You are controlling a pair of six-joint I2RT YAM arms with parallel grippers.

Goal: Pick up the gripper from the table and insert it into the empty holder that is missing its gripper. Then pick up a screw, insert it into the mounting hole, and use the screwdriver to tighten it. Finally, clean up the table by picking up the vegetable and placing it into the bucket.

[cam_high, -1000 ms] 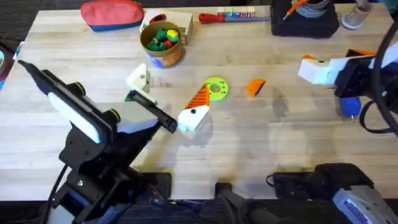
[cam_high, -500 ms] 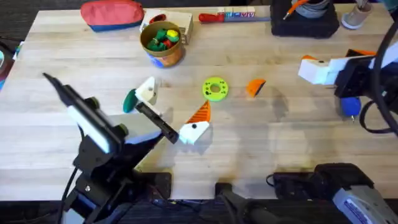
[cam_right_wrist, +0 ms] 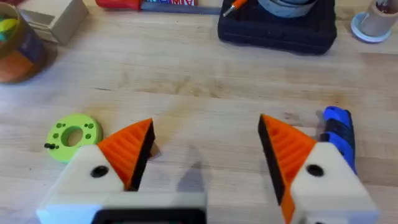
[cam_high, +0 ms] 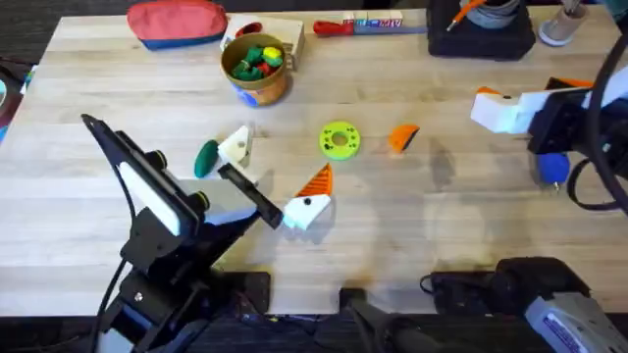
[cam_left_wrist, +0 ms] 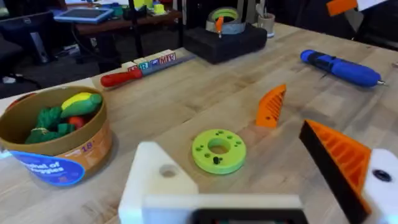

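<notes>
**Ana:** Overhead view first. Where's the loose pad?

**Ben:** The small orange ribbed plastic wedge lies on the pale wooden table. It's just beside the yellow-green round plastic ring, on the ring's side toward the right arm.

**Ana:** And where does it go?

**Ben:** Into the plain white wedge-shaped plastic holder, near the ring on its opposite side. It looks to be one finger of the left gripper; the other finger has its orange pad. That gripper's jaws stand wide apart with nothing between them.

**Ana:** The right gripper?

**Ben:** The right gripper hangs well away from the ring, out past the wedge. Its two orange-padded fingers are spread and empty.

**Ana:** How will the wedge handle?

**Ben:** Light and stiff, I'd say. It probably won't crush, but it could skid on the smooth wood if nudged. I'd pinch it across the ribbed faces near the thin end, leaving the thick end free to slide into the holder.

**Ana:** The rest?

**Ben:** The small dark green oval toy vegetable lies just beyond the holder from the ring; I can't tell whether they touch. The yellow-rimmed round bucket stands beyond the ring, toward the table's far edge. The blue-handled screwdriver lies well apart from the ring, under the right arm.
</notes>
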